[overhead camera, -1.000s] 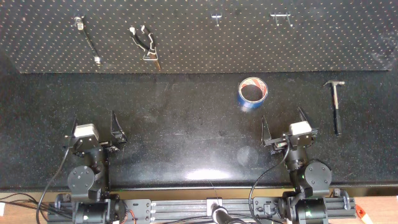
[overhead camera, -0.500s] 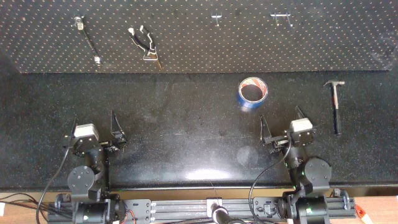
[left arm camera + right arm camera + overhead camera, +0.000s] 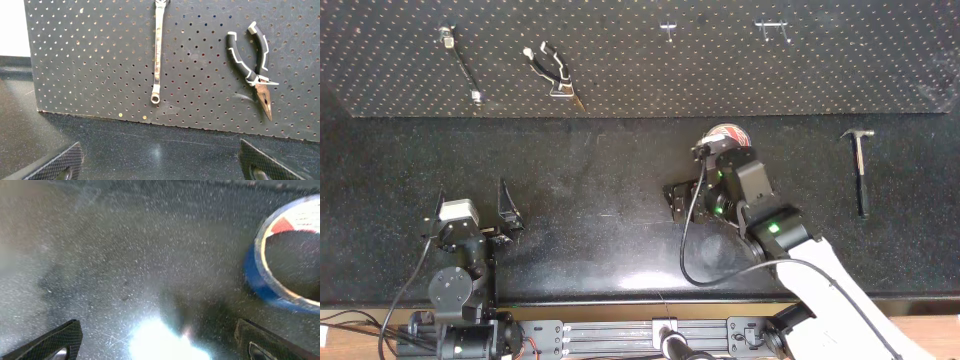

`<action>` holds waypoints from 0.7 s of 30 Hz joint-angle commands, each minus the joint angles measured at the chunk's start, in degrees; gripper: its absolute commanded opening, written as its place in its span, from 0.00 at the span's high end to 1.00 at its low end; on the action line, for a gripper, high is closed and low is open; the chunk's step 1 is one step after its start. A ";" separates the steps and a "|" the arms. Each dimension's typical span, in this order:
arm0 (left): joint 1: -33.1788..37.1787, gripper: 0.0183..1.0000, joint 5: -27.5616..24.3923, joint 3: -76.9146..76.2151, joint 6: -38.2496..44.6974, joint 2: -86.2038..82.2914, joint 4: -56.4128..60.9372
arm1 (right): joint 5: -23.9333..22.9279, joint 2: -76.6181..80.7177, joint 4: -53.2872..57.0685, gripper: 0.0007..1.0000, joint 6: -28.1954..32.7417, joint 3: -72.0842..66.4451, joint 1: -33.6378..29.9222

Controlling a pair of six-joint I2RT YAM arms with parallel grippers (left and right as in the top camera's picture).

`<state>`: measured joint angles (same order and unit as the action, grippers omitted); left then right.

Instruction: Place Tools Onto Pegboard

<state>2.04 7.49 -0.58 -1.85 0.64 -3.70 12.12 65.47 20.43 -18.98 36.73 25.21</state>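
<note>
1. Pegboard [image 3: 620, 60] first: it stands upright along the far edge, dark and dotted with holes, and it faces the left wrist camera.
2. In front of it lies the black speckled worktop [image 3: 600, 180], with glare near the front edge.
3. Over to the right gripper [image 3: 692, 172]: its arm stretches out across the worktop, jaws spread wide and holding nothing. The right wrist view puts it over bare worktop just beside the tape roll.
4. The left gripper [image 3: 472, 195] sits back near its base, facing the pegboard, jaws likewise released and empty.
5. The hammer [image 3: 860, 175] lies flat on the worktop at far right, head toward the pegboard, well apart from both grippers.
6. The blue tape roll [image 3: 257, 275] lies flat on the worktop, partly hidden under the right arm from above.
7. Black-and-white pliers [image 3: 258, 82] hang on the pegboard, nose down.
8. A wrench [image 3: 158, 50] hangs to their left.
9. Two metal hooks [image 3: 667, 30] [image 3: 772, 30] stick out at the upper right, bare.
</note>
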 commanded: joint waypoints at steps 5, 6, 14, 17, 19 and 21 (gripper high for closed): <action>-0.20 0.00 0.46 0.26 -0.92 -0.44 -0.11 | -8.61 4.94 2.49 0.00 0.39 4.28 0.39; -0.20 0.00 0.46 0.26 -0.92 -0.46 -0.11 | -10.54 4.94 4.17 0.00 0.57 5.73 0.39; -0.20 0.00 0.46 0.26 -0.92 -0.44 -0.11 | -18.08 8.81 6.73 0.00 2.29 9.38 0.37; -0.20 0.00 0.46 0.26 -0.92 -0.44 -0.11 | -20.59 11.69 4.74 0.00 2.34 9.38 0.39; -0.20 0.00 0.46 0.26 -0.92 -0.44 -0.11 | -20.72 13.51 2.29 0.00 2.36 9.38 0.39; -0.20 0.00 0.48 0.26 -0.92 -0.44 -0.11 | -20.74 15.74 0.37 0.00 2.38 9.38 0.37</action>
<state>2.04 7.49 -0.58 -1.85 0.62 -3.70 -7.25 79.26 22.20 -17.23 45.10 25.26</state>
